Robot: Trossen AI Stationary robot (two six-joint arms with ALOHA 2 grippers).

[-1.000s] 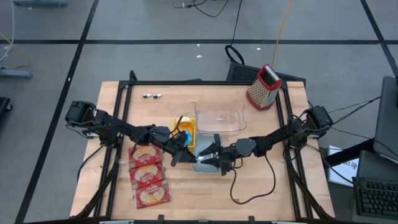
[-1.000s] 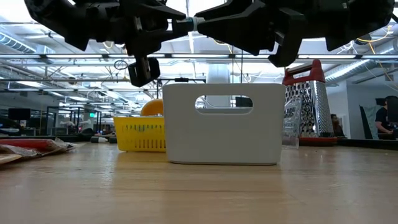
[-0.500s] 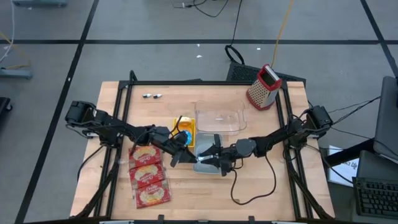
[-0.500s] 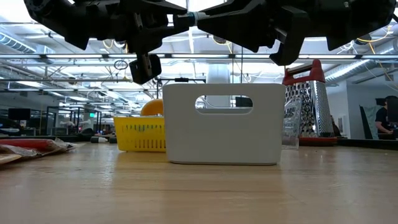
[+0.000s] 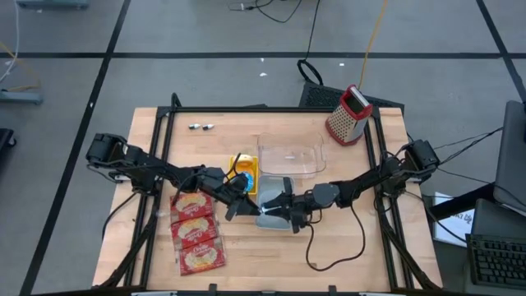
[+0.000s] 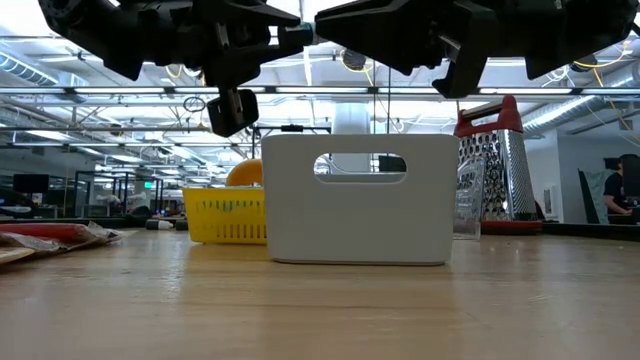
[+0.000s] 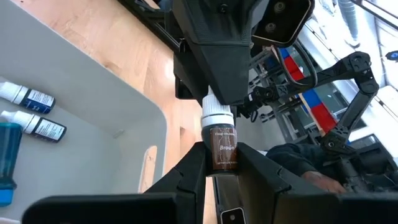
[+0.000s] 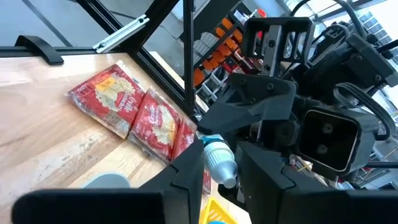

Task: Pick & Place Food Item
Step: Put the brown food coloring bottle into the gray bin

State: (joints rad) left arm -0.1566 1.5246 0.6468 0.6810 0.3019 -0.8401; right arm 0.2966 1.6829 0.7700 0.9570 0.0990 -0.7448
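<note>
A small bottle [image 7: 224, 148] with a brown label and a white cap hangs in the air between my two grippers, above a grey bin [image 5: 281, 187]. My left gripper [image 5: 240, 203] comes from the table's left and is shut on the bottle's body. From the right, my right gripper [image 5: 274, 207] meets it, shut on the cap end [image 8: 219, 163]. In the low view both grippers show as dark shapes above the bin [image 6: 355, 200], with the bottle [image 6: 308, 35] between them. My left gripper pinches the bottle's labelled body [image 7: 225, 163] between its two fingers, which reach in about level from the table's left. The bottle lies along the fingers, cap pointing away toward the other gripper, lifted clear above the bin. My right gripper has the white cap end [image 8: 221, 169] between its two fingers [image 8: 189, 167], coming level from the table's right. The cap [image 7: 218, 117] disappears between its dark fingers in the left wrist view. The bottle lies level in the hold, clear of the bin.
Several small bottles [image 7: 28, 112] lie in the grey bin. A yellow basket [image 5: 246, 169] and a clear tub [image 5: 289, 156] stand behind it, a red-topped grater [image 5: 349, 115] at the far right. Red food packets [image 5: 196, 230] lie near the left front.
My right gripper has shut its fingers on the bottle's cap end without shifting. My left gripper has kept still with the bottle, which stays level above the bin.
</note>
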